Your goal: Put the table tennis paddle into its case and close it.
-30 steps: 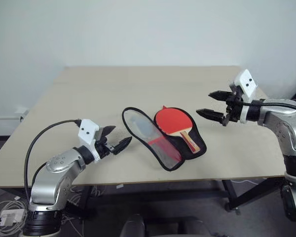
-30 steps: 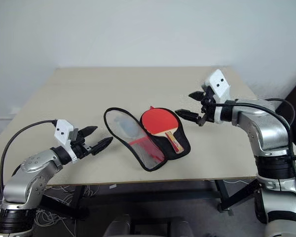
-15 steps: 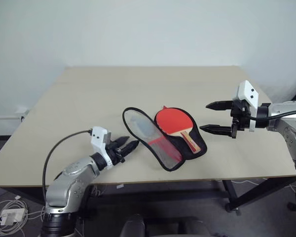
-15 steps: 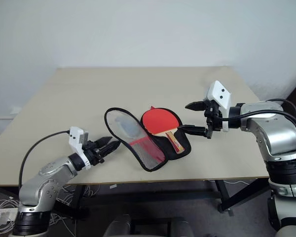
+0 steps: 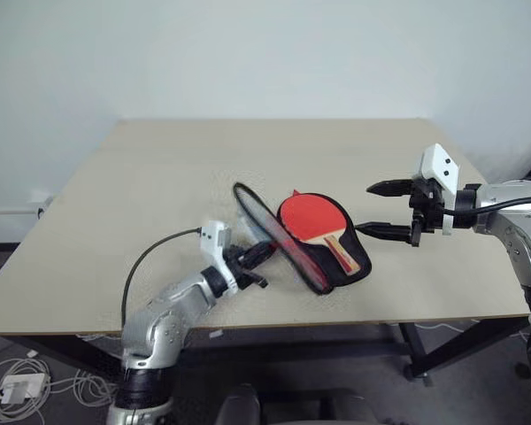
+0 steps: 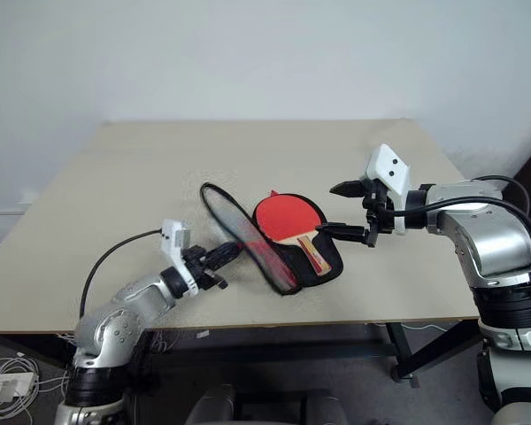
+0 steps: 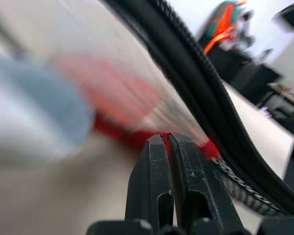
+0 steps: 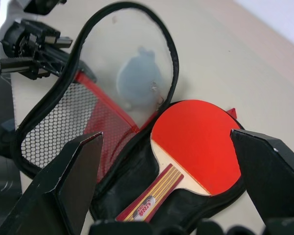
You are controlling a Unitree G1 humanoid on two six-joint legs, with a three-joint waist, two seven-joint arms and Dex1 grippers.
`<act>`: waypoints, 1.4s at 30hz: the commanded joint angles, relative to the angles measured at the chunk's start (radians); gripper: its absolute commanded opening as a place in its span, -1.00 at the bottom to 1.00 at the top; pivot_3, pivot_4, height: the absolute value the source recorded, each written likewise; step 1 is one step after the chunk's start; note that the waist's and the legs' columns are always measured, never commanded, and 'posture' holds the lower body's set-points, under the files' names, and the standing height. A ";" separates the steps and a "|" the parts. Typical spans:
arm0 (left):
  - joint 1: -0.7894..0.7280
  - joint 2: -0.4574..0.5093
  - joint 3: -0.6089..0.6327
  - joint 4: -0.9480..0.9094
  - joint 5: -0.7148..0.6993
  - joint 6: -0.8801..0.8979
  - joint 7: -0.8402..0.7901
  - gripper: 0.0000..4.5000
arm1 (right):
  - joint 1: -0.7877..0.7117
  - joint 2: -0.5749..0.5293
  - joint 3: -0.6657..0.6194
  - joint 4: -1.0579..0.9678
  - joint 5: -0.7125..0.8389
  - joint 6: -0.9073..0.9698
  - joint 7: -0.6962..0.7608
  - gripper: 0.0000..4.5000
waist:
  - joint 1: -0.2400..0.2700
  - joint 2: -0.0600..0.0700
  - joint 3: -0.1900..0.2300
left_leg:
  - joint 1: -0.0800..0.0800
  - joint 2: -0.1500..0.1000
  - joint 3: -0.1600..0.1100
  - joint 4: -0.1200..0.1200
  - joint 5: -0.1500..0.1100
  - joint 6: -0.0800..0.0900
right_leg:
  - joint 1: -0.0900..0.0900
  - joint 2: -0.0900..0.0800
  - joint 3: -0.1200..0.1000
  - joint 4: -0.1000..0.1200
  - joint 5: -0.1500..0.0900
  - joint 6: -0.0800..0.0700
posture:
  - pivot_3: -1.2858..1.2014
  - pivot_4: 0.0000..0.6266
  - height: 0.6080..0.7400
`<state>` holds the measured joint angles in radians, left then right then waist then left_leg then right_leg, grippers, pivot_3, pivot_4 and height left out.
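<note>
One red-faced table tennis paddle (image 5: 317, 221) with a short wooden handle lay in the lined half of one red, black-rimmed zip case (image 5: 341, 266) mid-tabletop, whose lid the left hand (image 5: 258, 257), pinched narrow at its seven-o'clock edge, tipped upright for closing, while the right hand (image 5: 379, 209) waited wide at three o'clock.

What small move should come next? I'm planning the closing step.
Probably swing the raised, black-rimmed case flap rightward over the round red table tennis paddle. The paddle already lies in the lower half, and the shut left end effector is against the tilted flap.
</note>
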<state>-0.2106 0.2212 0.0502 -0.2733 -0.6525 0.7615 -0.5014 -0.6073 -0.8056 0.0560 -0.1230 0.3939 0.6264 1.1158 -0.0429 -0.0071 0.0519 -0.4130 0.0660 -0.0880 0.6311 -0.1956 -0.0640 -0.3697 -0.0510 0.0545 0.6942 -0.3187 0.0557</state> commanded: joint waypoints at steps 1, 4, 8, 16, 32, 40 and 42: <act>-0.079 -0.028 -0.030 0.039 0.010 -0.026 -0.001 -0.97 | -0.020 0.001 -0.017 0.001 0.005 -0.017 -0.002 1.00 | 0.000 0.000 0.000 | 0.000 0.000 0.000 0.000 0.000 0.000 | 0.000 0.000 0.000 0.000 0.000 0.000 | 0.03 -1.00 0.14; -0.148 -0.057 -0.044 0.113 0.036 -0.053 0.001 -0.97 | -0.024 0.000 -0.018 0.009 0.001 -0.021 -0.001 1.00 | 0.000 0.000 0.000 | 0.000 0.000 0.000 0.000 0.000 0.000 | 0.000 0.000 0.000 0.000 0.001 -0.001 | 0.03 -1.00 0.14; -0.225 -0.092 -0.061 0.238 0.085 -0.102 -0.004 -0.97 | -0.032 -0.005 -0.023 0.017 -0.004 -0.029 -0.004 1.00 | 0.000 0.000 0.000 | 0.000 0.000 0.000 0.001 0.000 0.000 | 0.001 0.000 0.000 0.000 0.001 -0.001 | 0.03 -1.00 0.14; -0.307 -0.144 -0.076 0.473 0.150 -0.153 -0.021 -0.97 | -0.043 -0.024 -0.031 0.024 -0.008 -0.037 0.004 1.00 | 0.000 0.000 0.000 | 0.000 0.000 0.000 0.000 0.000 0.000 | 0.000 0.000 0.000 0.000 0.001 -0.001 | 0.03 -1.00 0.14; -0.186 -0.058 0.090 0.187 -0.101 0.222 0.008 -0.97 | -0.028 -0.012 -0.017 0.006 -0.004 -0.035 0.001 1.00 | -0.001 0.000 0.000 | 0.001 0.000 0.000 0.000 0.000 0.000 | 0.000 0.000 0.000 0.000 0.000 0.000 | 0.03 -1.00 0.14; -0.105 -0.078 0.064 0.135 -0.160 0.300 0.014 -0.43 | -0.021 0.002 -0.007 -0.008 -0.001 -0.026 -0.005 1.00 | 0.000 0.000 0.000 | 0.001 0.000 -0.001 0.001 0.000 0.000 | 0.002 0.000 -0.001 0.000 0.000 0.000 | 0.03 -1.00 0.14; -0.108 -0.101 0.058 0.141 -0.167 0.312 0.023 -0.11 | -0.018 0.003 -0.007 -0.015 0.000 -0.021 -0.007 1.00 | 0.000 0.000 0.000 | 0.001 0.000 -0.001 0.001 0.000 0.000 | 0.002 0.000 -0.001 0.000 0.000 0.000 | 0.03 -1.00 0.14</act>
<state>-0.3104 0.1302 0.1186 -0.1044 -0.7906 1.0645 -0.4815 -0.6149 -0.8041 0.0613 -0.1052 0.3824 0.6075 1.1150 -0.0431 -0.0072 0.0520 -0.4125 0.0656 -0.0893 0.6318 -0.1956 -0.0641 -0.3680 -0.0511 0.0537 0.6937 -0.3185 0.0558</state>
